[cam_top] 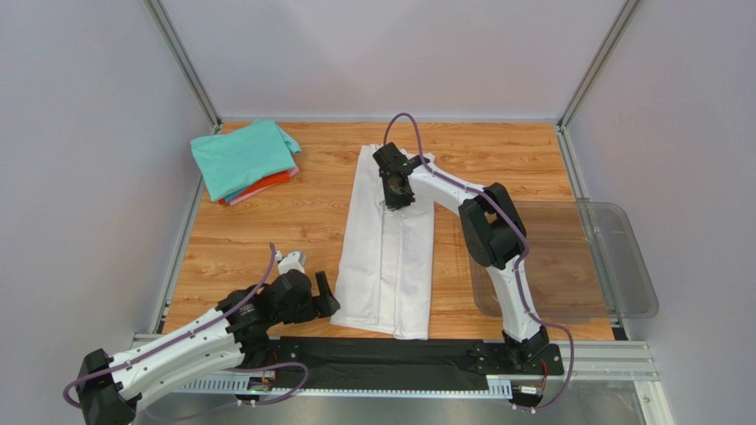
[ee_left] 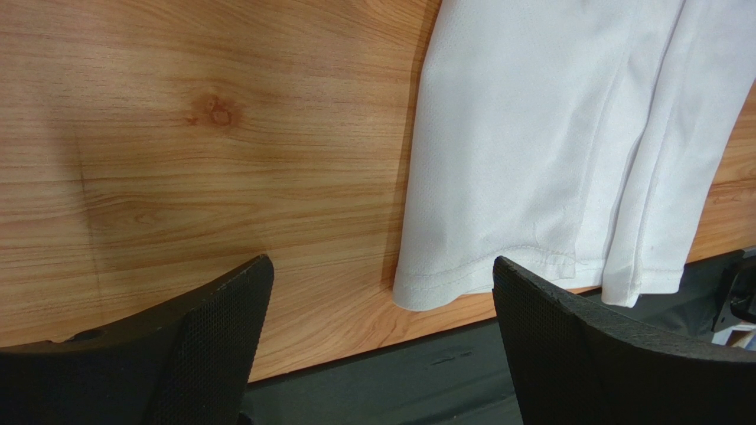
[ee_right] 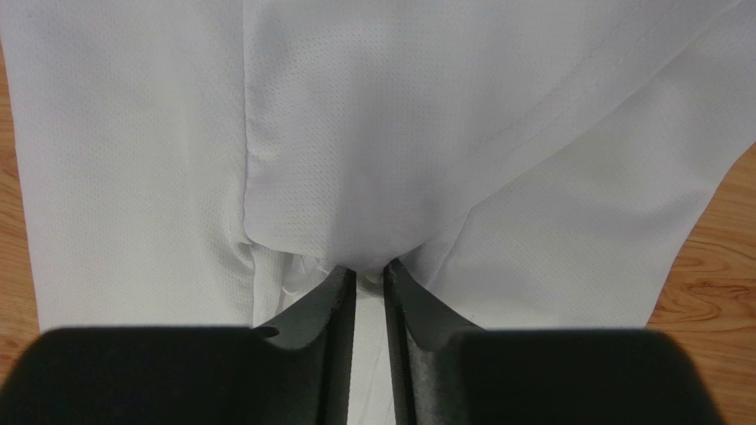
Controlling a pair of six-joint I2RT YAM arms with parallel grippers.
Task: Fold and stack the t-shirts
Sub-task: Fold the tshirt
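Observation:
A white t-shirt (cam_top: 390, 248) lies folded lengthwise into a long strip down the middle of the wooden table. My right gripper (cam_top: 397, 192) sits over its upper part and is just opening to let go of the white cloth (ee_right: 373, 221), its fingertips slightly parted. My left gripper (cam_top: 324, 292) stands wide open, low beside the strip's near left corner (ee_left: 435, 288), with nothing between its fingers. A folded stack of t-shirts lies at the back left: teal (cam_top: 244, 155) on top, pink and orange-red edges (cam_top: 271, 184) showing beneath.
A clear plastic bin (cam_top: 568, 257) rests at the table's right edge beside the right arm. A black mat (cam_top: 373, 363) runs along the near edge. Grey walls and metal frame rails enclose the table on three sides.

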